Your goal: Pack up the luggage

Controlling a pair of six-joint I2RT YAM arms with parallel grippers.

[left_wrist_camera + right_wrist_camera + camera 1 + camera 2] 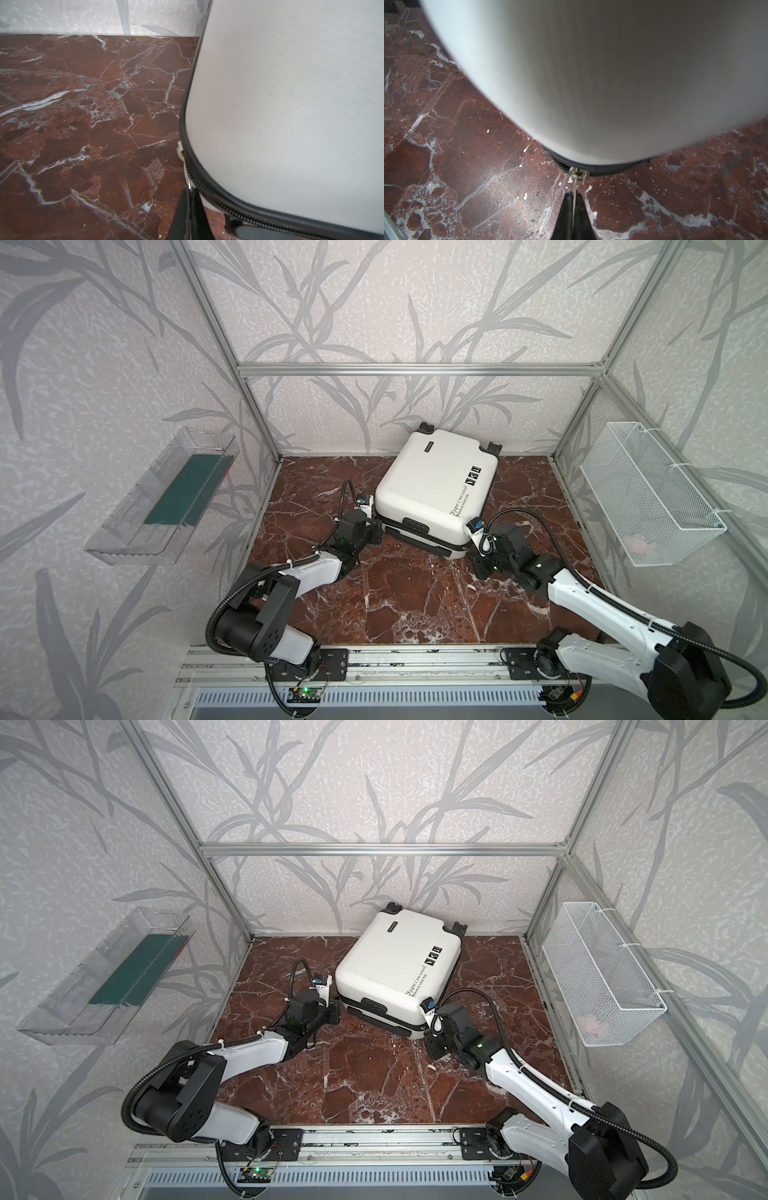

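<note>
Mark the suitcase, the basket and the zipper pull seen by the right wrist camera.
suitcase point(432, 483): a top view, white lid.
basket point(648, 497): a top view, mesh side wall.
zipper pull point(574, 182): right wrist view, thin metal tab.

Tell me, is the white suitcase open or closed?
Closed: the luggage lies flat with its lid down on the lower shell. Cannot tell whether the zipper is fully done up.

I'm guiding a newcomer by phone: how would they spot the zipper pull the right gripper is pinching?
Find the white suitcase lying on the red marble table. At its near right-hand corner, the right gripper is shut on a thin silver zipper pull attached to the black zipper. It is the only shiny metal at that corner.
</note>
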